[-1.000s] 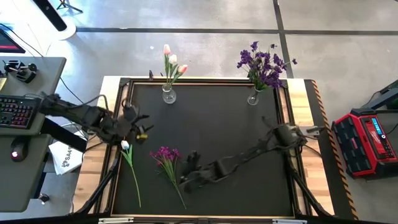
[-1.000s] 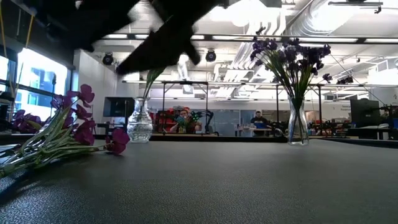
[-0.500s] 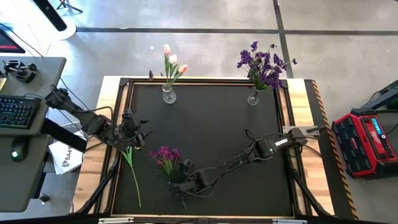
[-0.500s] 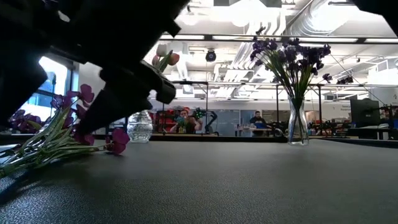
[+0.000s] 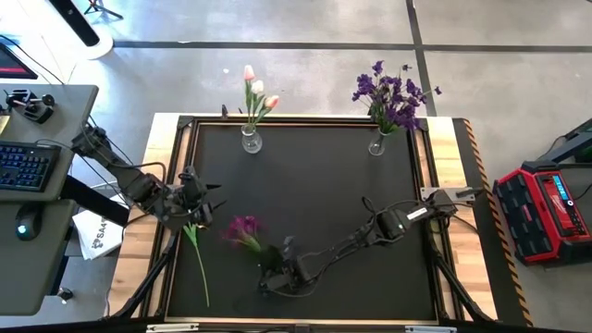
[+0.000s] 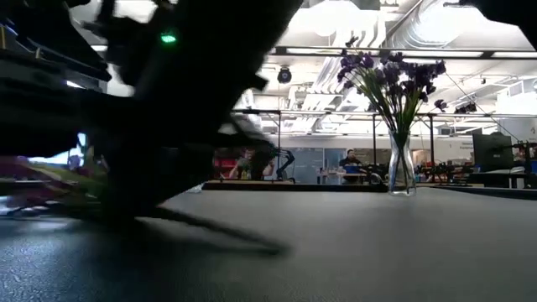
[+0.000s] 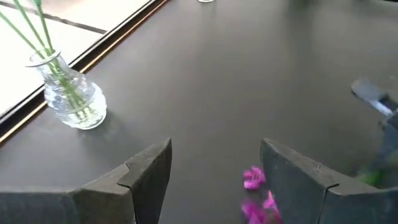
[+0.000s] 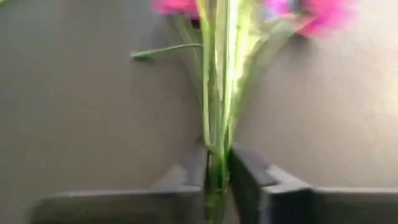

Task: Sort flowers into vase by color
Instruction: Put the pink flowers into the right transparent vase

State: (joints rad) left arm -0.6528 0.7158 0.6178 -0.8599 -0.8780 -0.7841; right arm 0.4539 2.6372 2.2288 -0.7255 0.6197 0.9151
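A magenta flower bunch [image 5: 243, 229] lies at the near left of the black table, its green stems running to my right gripper [image 5: 276, 268], which is shut on them. My left gripper [image 5: 205, 205] hovers open at the left edge, over the top end of a single green-stemmed flower [image 5: 198, 261] that lies flat on the table. The left wrist view shows nothing between the left gripper's [image 7: 214, 171] fingers. At the far edge, one glass vase [image 5: 251, 141] holds pink and white tulips and another vase [image 5: 377, 144] holds purple blooms. My right gripper pinches the bunch's gathered green stems [image 8: 217, 134] between its two fingers, some way below the magenta blooms [image 8: 180, 6]. The fingers slant down from the table's right side. The stems run on ahead of the fingers toward the blooms, which lie low at the table.
The wooden table rim [image 5: 166, 139] frames the black mat. A red toolbox [image 5: 548, 208] stands on the floor to the right, and a desk with a keyboard [image 5: 23, 166] to the left. The mat's middle [image 5: 314, 185] is bare.
My right gripper has sunk and gone toward the table's near-left, tipping down, and has shut on the magenta bunch's stems. The blooms have drawn closer together. My left gripper has come a little toward the near edge and lower, staying open.
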